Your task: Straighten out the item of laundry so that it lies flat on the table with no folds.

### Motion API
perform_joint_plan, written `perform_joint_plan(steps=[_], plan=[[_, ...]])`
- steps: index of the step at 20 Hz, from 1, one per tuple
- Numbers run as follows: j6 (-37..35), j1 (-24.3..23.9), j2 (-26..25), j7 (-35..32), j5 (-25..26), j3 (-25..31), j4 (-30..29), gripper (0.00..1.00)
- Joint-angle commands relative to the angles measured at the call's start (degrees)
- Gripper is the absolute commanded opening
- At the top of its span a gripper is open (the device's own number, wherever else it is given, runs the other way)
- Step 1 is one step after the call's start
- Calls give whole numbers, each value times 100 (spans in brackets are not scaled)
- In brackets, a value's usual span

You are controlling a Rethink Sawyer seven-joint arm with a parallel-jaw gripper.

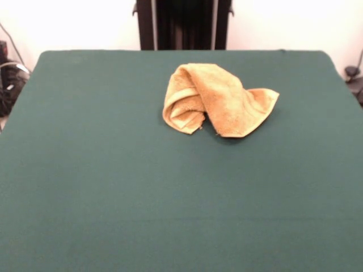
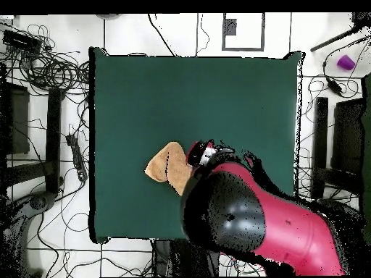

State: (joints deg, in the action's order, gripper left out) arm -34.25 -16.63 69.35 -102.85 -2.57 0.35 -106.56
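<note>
In the overhead view, the towel (image 2: 168, 166) was seen just beside the end effector (image 2: 206, 154), on its picture-left side. The towel's other part was hidden beneath the red and black arm (image 2: 246, 217). Whether the end effector was released or clenched could not be told, as it was seen only from above and was absent from the front view. It was therefore judged to be held well above the cloth rather than touching it.

In the front view, the towel (image 1: 218, 101) was found crumpled on the bench (image 1: 113, 187), toward the pedestal (image 1: 182, 24) side and a little right of centre. On the left, a layer was rolled under, with a border stripe showing along its edge. A raised ridge of cloth ran across the middle. On the right, a corner (image 1: 266, 96) stuck out and was lifted slightly off the bench.

The task was judged to be barely begun, since no part lay flat. The step would be done well if a single outer layer were taken at an exposed corner, the right-hand one being the freest. That layer should then be drawn low and outward, away from the heap, so that the fold is opened rather than the whole bundle dragged. A deep pinch through several layers was judged the main risk.
</note>
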Motion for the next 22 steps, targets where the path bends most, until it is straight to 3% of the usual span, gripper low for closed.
perform_joint_plan(steps=[1, 8, 13, 16, 22], plan=[[486, 312, -872, -589, 280, 403, -399, 100], [1207, 547, -1341, -886, 413, 233, -362, 100], [1911, 735, -1956, -1120, 501, 6, -183, 100], [2191, 591, -2243, -1073, 430, 41, -5, 100], [1803, 363, -2545, -735, 351, 67, 501, 100]])
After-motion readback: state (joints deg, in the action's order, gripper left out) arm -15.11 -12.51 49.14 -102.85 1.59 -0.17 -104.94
